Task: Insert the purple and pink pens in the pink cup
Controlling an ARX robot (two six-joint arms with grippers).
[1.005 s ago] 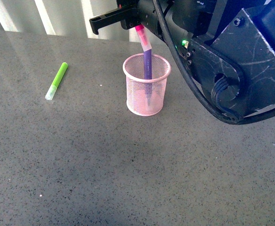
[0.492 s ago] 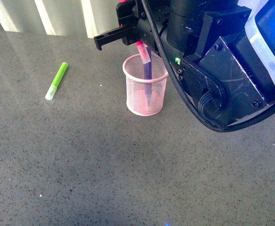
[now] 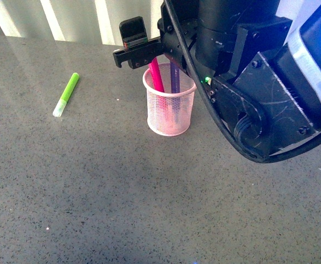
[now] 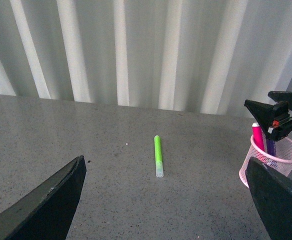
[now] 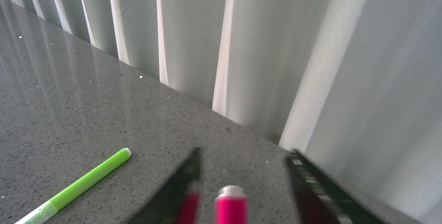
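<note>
The pink mesh cup (image 3: 170,104) stands upright on the grey table, with the pink pen (image 3: 156,76) and the purple pen (image 3: 175,77) both standing inside it. My right gripper (image 3: 144,50) hovers just above the cup's rim, open, holding nothing. In the right wrist view the pink pen's top (image 5: 231,204) shows between the blurred open fingers (image 5: 180,193). In the left wrist view the cup (image 4: 281,159) with the pink pen (image 4: 258,135) sits at the right edge. My left gripper (image 4: 166,200) is open and empty, well away from the cup.
A lime-green marker (image 3: 66,94) lies on the table to the left of the cup; it also shows in the left wrist view (image 4: 158,155) and the right wrist view (image 5: 78,185). White vertical slats (image 4: 136,50) stand behind the table's far edge.
The pink pen has left my right gripper and dropped into the cup beside the purple pen. The right arm has moved down and closer over the cup.
</note>
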